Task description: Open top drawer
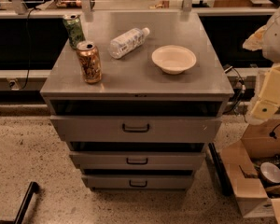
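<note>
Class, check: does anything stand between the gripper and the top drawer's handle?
Nothing visible does. The gripper hangs at the picture's right edge, beside the cabinet; the top drawer and its handle face bare floor. The cans, bottle and bowl sit on top, out of the way.

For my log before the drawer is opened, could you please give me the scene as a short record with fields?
cabinet: grey, three drawers
top drawer: widest front, nothing touching it
on top: green can, gold can, bottle lying, bowl
end effector: right edge, apart from the top drawer
floor right: open box
</note>
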{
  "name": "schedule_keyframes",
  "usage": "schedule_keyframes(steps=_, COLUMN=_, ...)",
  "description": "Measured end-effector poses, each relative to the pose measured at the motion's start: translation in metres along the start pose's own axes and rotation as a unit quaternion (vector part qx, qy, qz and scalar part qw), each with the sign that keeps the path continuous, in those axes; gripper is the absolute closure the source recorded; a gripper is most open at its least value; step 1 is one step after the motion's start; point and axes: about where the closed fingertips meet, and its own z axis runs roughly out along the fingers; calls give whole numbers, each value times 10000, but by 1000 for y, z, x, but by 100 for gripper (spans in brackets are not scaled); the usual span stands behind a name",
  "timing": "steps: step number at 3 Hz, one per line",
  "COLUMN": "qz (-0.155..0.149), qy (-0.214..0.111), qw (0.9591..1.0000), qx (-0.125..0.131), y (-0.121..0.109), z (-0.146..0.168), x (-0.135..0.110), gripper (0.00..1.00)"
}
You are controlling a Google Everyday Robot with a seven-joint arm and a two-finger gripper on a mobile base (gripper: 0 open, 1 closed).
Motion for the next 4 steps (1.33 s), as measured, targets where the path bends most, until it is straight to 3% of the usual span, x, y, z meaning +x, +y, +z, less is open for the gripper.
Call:
schedule_keyframes(steps=1, qz=-14, qy=7, qw=10000, qx=16, y=0, z=0, x=-1, gripper=0)
schedule_keyframes(steps=2, qz=-211, qy=-128, qw=9997, qx=-74, y=6, z=31, x=-16, gripper=0)
schedule_keyframes(steps=4, qz=-745, qy=-709, qw=9943, qx=-288, y=63, z=147, x=-53, gripper=0)
